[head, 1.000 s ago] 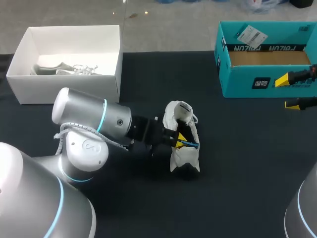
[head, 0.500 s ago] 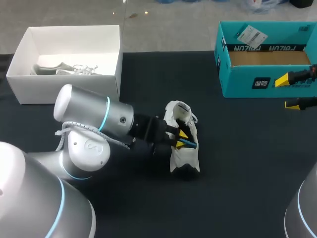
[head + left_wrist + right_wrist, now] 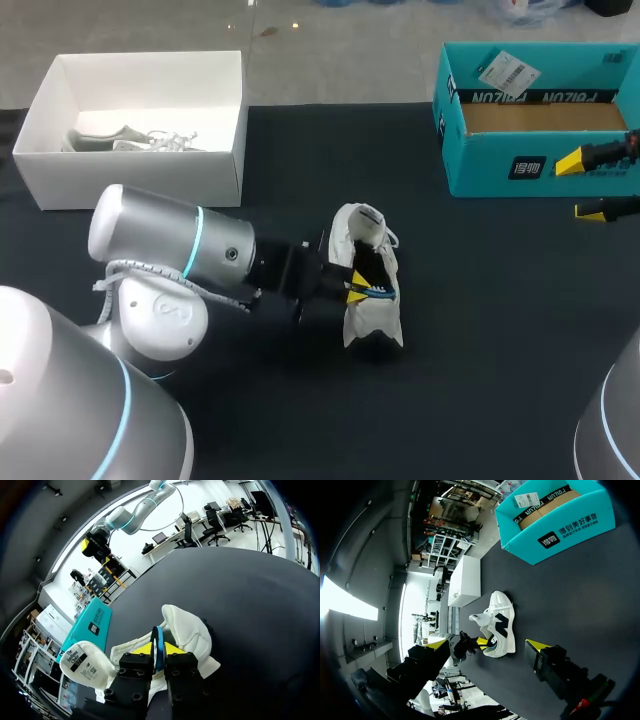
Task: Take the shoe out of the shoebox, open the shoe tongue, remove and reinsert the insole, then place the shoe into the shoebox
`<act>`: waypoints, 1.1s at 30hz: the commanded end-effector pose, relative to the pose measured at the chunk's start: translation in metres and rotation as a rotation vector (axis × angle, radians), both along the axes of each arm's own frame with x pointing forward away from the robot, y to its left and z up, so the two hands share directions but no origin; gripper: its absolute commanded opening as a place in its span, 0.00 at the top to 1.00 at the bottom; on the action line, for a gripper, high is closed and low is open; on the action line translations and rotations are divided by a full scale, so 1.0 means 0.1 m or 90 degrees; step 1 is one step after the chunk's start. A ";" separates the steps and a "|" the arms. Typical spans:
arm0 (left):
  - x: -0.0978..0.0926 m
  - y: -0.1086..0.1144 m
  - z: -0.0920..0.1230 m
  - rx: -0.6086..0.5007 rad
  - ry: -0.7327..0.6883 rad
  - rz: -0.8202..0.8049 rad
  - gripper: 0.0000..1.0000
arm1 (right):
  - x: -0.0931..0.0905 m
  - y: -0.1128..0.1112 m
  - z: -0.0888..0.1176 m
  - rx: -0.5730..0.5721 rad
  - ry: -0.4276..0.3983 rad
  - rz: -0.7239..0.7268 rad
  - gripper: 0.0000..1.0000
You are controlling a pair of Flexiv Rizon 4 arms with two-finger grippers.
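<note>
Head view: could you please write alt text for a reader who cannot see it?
The left gripper pinches a blue insole at the opening of a white shoe lying mid-table. The right gripper hangs open by the teal shoebox; a white box holds another shoe.

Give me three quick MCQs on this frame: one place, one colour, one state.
1. Where is the shoe at the left gripper?
A) in the teal shoebox
B) on the black table
C) in the white box

2. What colour is the insole pinched between that gripper's fingers?
A) blue
B) red
C) green

3. What state is the right gripper in?
A) open, holding nothing
B) shut on the shoe
C) shut on the insole

Answers:
1 B: the shoe lies on the bare table, in neither box.
2 A: a blue edge shows between the yellow tips.
3 A: its tips stand far apart and grip nothing.
</note>
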State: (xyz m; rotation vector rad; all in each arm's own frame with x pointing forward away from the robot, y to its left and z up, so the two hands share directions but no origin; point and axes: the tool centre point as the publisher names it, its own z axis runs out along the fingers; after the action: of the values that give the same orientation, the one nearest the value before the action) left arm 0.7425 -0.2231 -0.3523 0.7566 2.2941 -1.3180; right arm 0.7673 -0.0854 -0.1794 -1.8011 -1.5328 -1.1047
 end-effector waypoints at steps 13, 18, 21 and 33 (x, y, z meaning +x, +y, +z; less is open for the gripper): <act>0.09 -0.19 -0.16 0.011 0.033 -0.022 1.00 | 0.00 0.01 0.00 -0.001 0.001 0.000 0.00; 0.00 -0.07 -0.06 -0.002 0.032 -0.011 0.46 | 0.00 0.01 0.00 -0.001 0.001 0.000 0.00; -0.02 0.02 0.03 -0.007 0.025 0.000 0.00 | 0.00 0.01 0.00 -0.001 0.001 0.000 0.00; 0.05 0.13 0.54 0.020 -0.033 -0.034 0.00 | 0.00 0.01 0.00 -0.001 0.001 0.000 0.00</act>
State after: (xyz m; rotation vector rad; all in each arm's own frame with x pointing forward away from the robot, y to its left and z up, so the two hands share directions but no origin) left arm 0.7463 -0.2164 -0.3128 0.8194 2.2394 -1.2825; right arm 0.7673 -0.0854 -0.1794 -1.8010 -1.5329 -1.1047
